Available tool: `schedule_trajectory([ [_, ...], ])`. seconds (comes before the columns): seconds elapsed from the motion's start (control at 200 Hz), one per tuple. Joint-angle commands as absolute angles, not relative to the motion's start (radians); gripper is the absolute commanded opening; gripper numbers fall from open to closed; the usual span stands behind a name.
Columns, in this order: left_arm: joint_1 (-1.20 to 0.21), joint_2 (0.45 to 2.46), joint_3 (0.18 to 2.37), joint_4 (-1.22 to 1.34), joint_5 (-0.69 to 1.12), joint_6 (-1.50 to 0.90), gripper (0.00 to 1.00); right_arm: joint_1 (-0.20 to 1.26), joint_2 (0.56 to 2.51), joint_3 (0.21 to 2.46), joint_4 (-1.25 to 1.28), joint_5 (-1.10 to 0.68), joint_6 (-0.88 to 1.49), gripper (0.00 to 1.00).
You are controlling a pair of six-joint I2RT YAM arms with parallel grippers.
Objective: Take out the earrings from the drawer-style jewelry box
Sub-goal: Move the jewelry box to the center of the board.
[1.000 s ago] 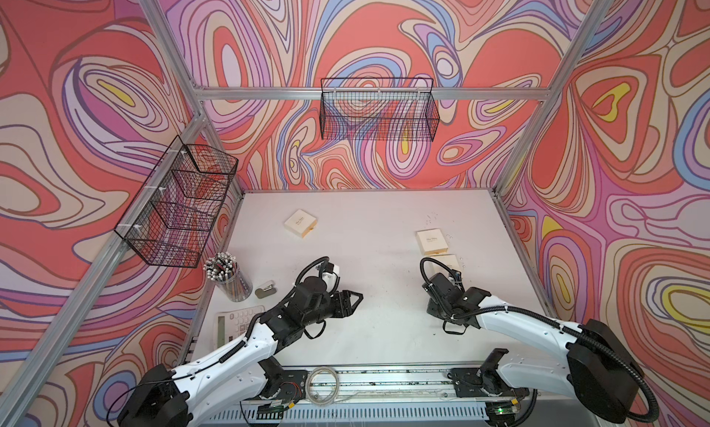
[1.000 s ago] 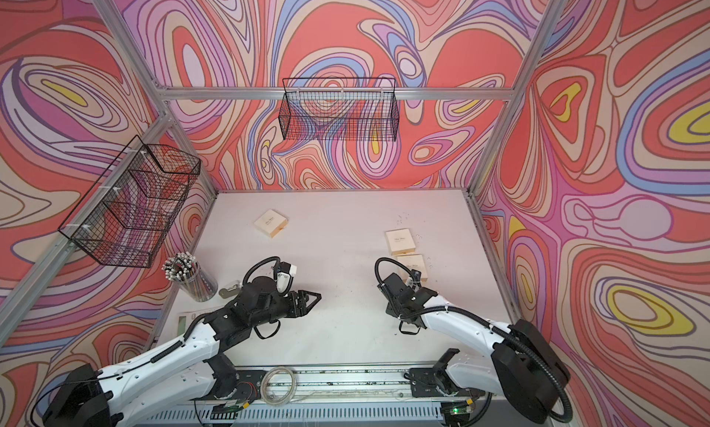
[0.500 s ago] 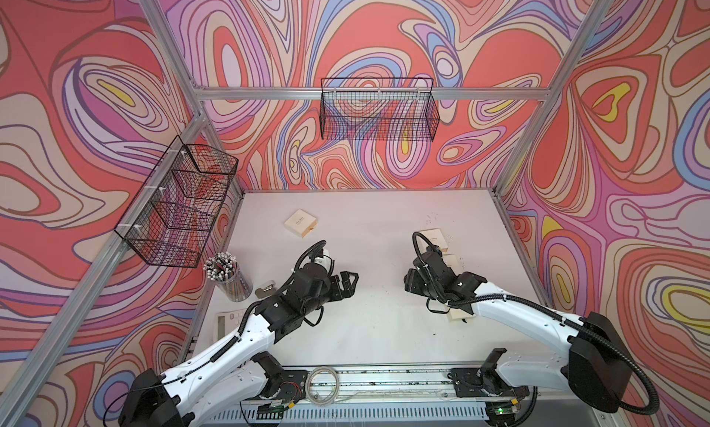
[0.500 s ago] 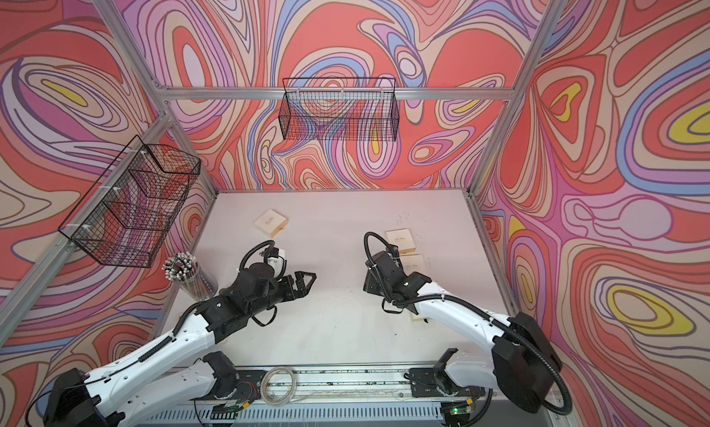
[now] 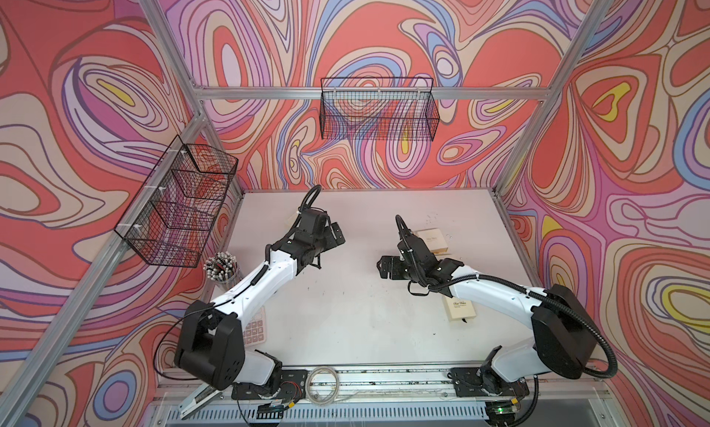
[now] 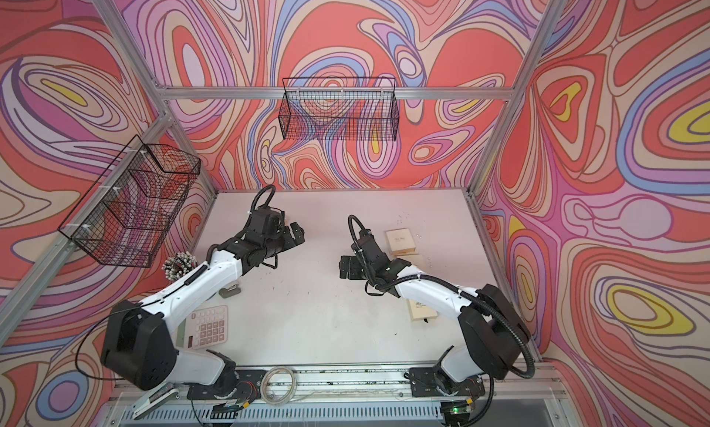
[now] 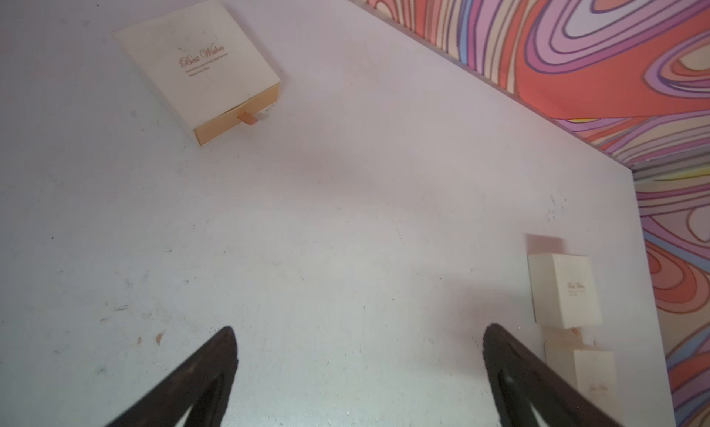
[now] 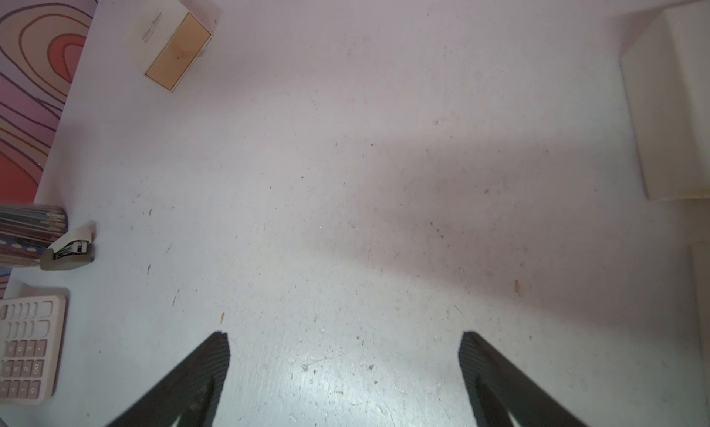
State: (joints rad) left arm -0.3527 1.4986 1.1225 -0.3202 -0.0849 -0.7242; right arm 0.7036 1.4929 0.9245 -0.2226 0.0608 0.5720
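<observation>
A cream drawer-style jewelry box with a tan drawer front and a ribbon tab lies flat at the table's back left; its drawer looks pushed in. It also shows in the right wrist view, while my left arm hides it in both top views. My left gripper hangs open and empty above bare table, short of that box. Facing it from the right, my right gripper is open and empty too. Tiny pale specks lie by the right boxes; whether they are earrings I cannot tell.
More cream boxes lie at the right: one far, one near, one partly under my right arm. A pen cup, a stapler and a calculator sit at the left. Wire baskets hang on the walls.
Both arms have risen from low near the front and reached further back. Both grippers have opened wide. My left arm now covers the back left box in both top views.
</observation>
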Motion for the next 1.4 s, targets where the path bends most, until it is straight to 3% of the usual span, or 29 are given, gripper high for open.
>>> schedule_trajectory([
  [0.0,-0.281,1.600,1.214,-0.388,-0.103,-0.697,1.00,0.709,1.496,0.925,-0.174,0.039,0.522,0.98],
  [0.461,-0.118,2.091,1.763,-0.541,-0.184,-0.531,1.00,0.709,1.450,0.793,-0.088,-0.019,0.522,0.98],
  [0.796,-0.031,2.374,2.099,-0.602,-0.035,-0.475,1.00,0.709,1.531,0.792,-0.068,-0.099,0.527,0.98],
  [1.137,0.005,2.569,2.362,-0.715,0.187,-0.450,0.92,0.709,1.549,0.788,-0.075,-0.103,0.549,0.98],
  [1.392,0.000,2.568,2.335,-0.734,0.290,-0.428,0.89,0.709,1.539,0.782,-0.092,-0.094,0.556,0.98],
])
